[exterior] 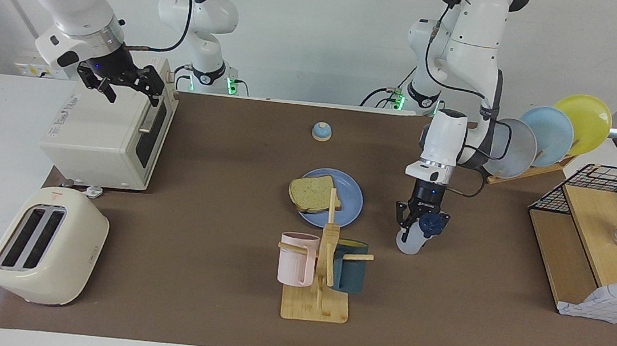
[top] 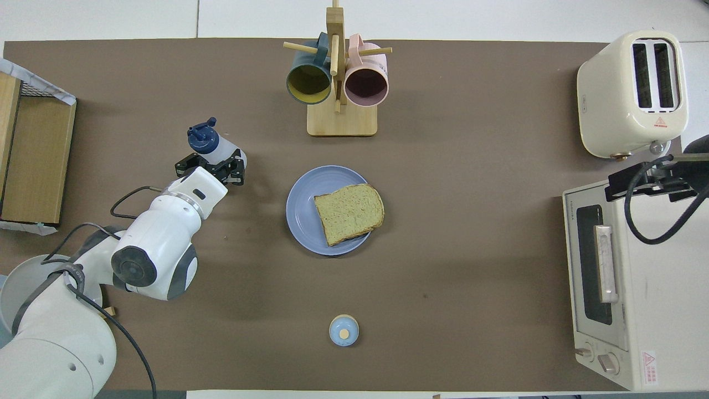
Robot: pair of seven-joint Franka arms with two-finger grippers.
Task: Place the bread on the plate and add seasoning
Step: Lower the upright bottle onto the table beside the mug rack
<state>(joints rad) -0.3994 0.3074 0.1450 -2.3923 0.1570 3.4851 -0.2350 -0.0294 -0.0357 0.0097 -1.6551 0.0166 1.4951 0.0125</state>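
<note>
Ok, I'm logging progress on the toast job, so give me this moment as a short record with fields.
bread: lying on the plate, one corner over its rim
plate: mid-table, nearer the robots than the mug rack
seasoning bottle: held tilted low at the table top, beside the plate toward the left arm's end
left gripper: shut on the seasoning bottle
right gripper: open, over the toaster oven, waiting
remaining: seasoning not yet over the bread

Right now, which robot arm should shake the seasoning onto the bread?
Probably the left arm. Its gripper is shut on the seasoning bottle, low at the table top beside the blue plate with the bread. The right gripper waits open over the toaster oven.
</note>
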